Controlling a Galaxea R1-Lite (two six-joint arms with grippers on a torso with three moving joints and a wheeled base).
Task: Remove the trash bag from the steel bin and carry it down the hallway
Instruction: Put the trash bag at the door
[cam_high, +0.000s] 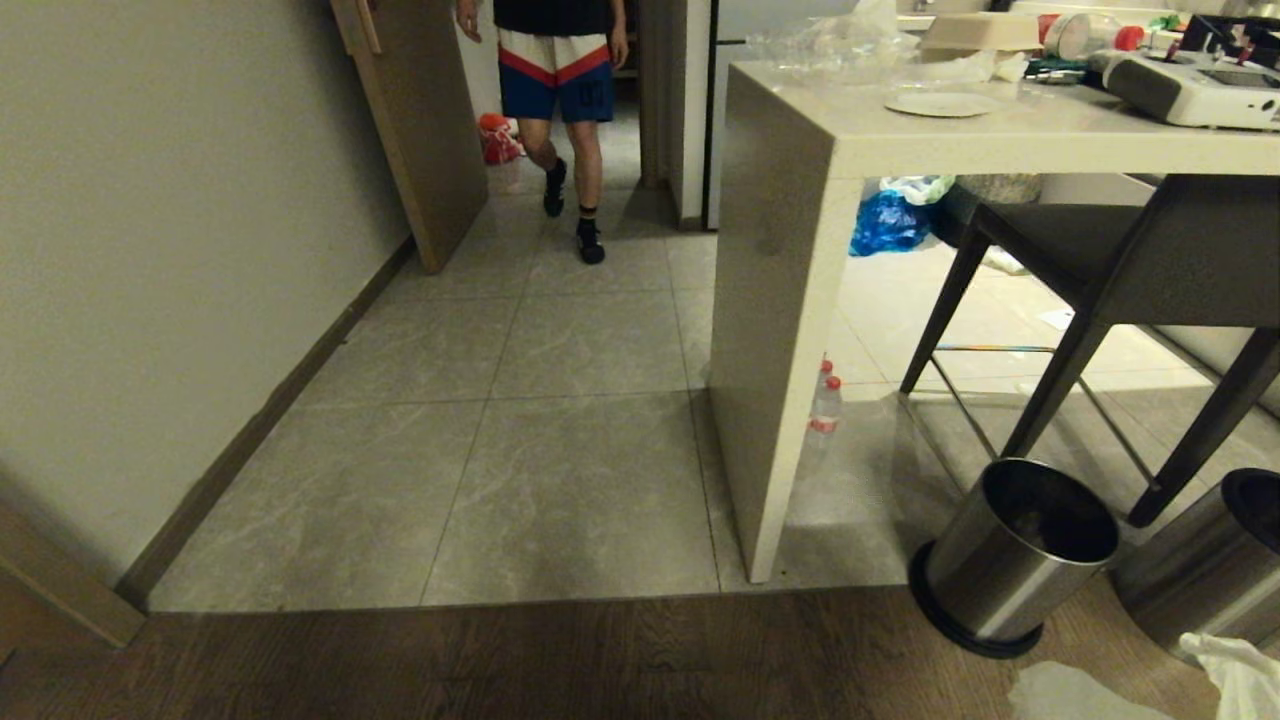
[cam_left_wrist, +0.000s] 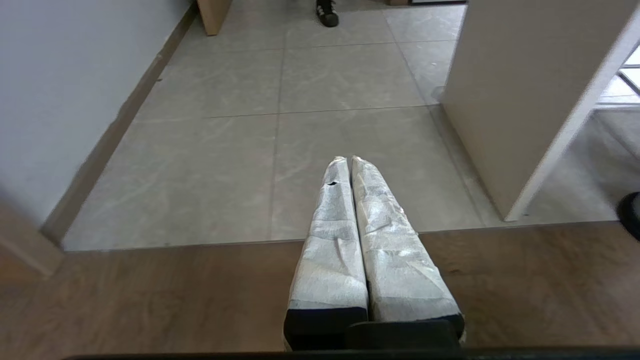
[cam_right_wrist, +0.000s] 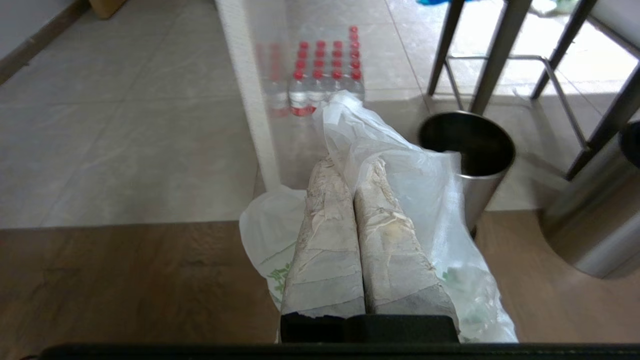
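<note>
- The right gripper (cam_right_wrist: 348, 172) was clamped shut on the trash bag (cam_right_wrist: 430, 215). The thin translucent plastic was pinched between the taped fingers and draped over them and down both sides. In the head view only a corner of the bag (cam_high: 1240, 675) showed, at the near right edge.
- The hold looked to be on a thin fold near the fingertips. Crinkly film like that could slide out or tear under a swing, dropping the bag on the wooden floor (cam_high: 500, 660).
- The steel bin (cam_high: 1015, 555) stood on the near right, just beside the counter's end panel (cam_high: 775, 330), its inside dark and with no bag in it. A second steel bin (cam_high: 1215, 570) stood close on its right. A turn of the base could knock either one.
- The bag hung loose near the bin's rim in the right wrist view, so it could snag there as the robot moved off.
- The hallway (cam_high: 560, 400) ran away on the left, between the cream wall (cam_high: 170, 250) and the counter. A person (cam_high: 565, 110) stood at its far end by an open door (cam_high: 430, 130), so driving on risked a collision.
- The left gripper (cam_left_wrist: 349, 162) was closed, holding nothing, over the tile edge, and could not help catch a slip.
</note>
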